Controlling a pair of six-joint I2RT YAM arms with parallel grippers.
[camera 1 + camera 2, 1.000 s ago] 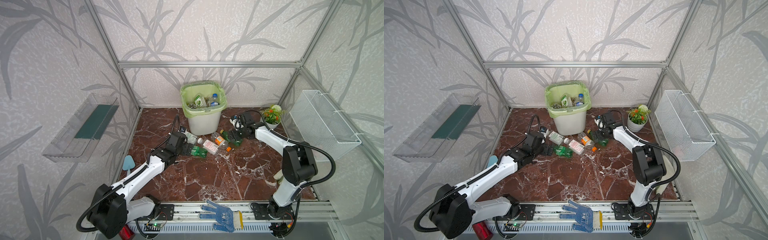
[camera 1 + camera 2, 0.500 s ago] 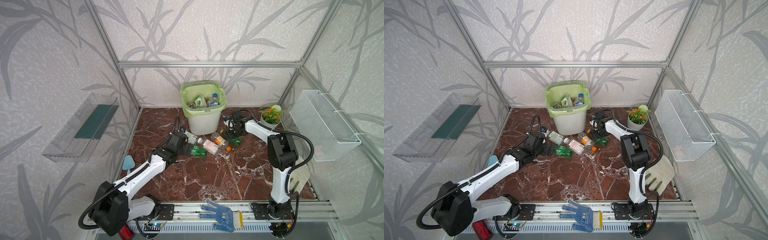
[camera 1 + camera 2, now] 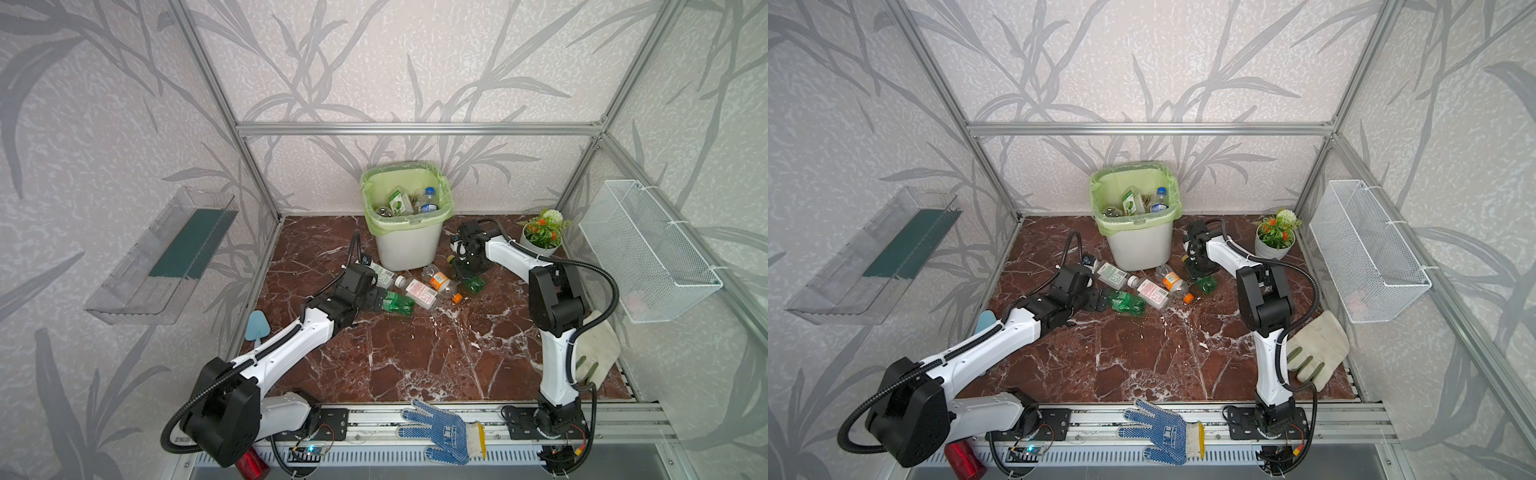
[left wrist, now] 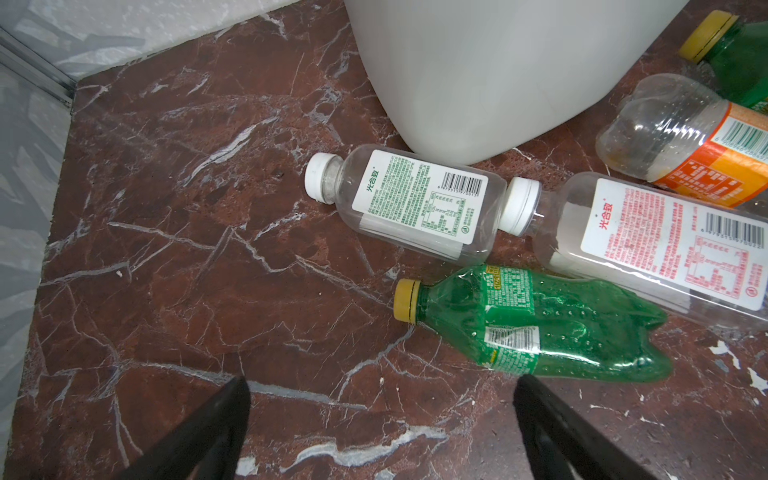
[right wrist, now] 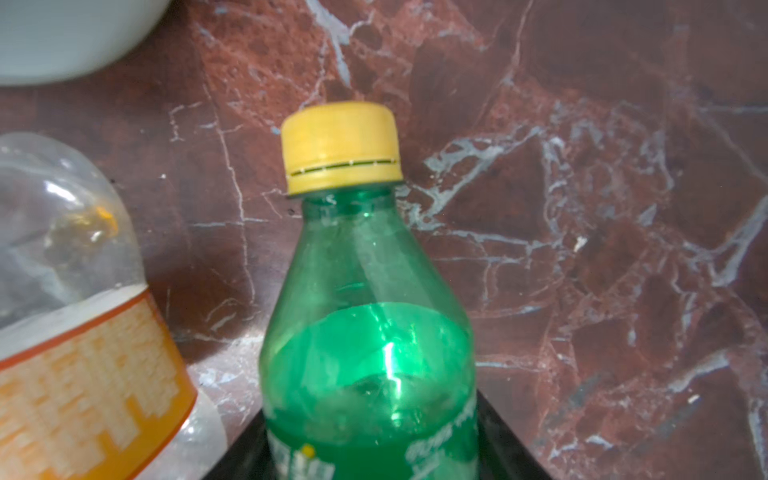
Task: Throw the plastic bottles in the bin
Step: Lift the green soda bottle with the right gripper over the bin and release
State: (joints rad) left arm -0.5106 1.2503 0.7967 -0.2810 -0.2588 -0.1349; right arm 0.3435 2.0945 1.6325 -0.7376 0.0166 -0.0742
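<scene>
Plastic bottles [image 3: 420, 291] like these look empty, so expect them to be light, slick and easily dented; take yours across the mid-body, not the tapering neck. The green bottle [image 5: 365, 332] lies between the fingers of your right pincer [image 5: 372, 403], which is clamped on its body, cap pointing away from the wrist, near the bin [image 3: 407, 249]. Your left pincer [image 4: 382, 384] stands wide apart, empty, over the counter [image 4: 166, 249], with a crushed green bottle [image 4: 540, 328] just ahead of one fingertip.

Your red-brown marble tabletop [image 3: 415, 353] carries the bin [image 3: 405, 249], scattered plastic bottles [image 3: 419, 291], a flower pot [image 3: 540, 250] and a glove [image 3: 600, 347].
</scene>
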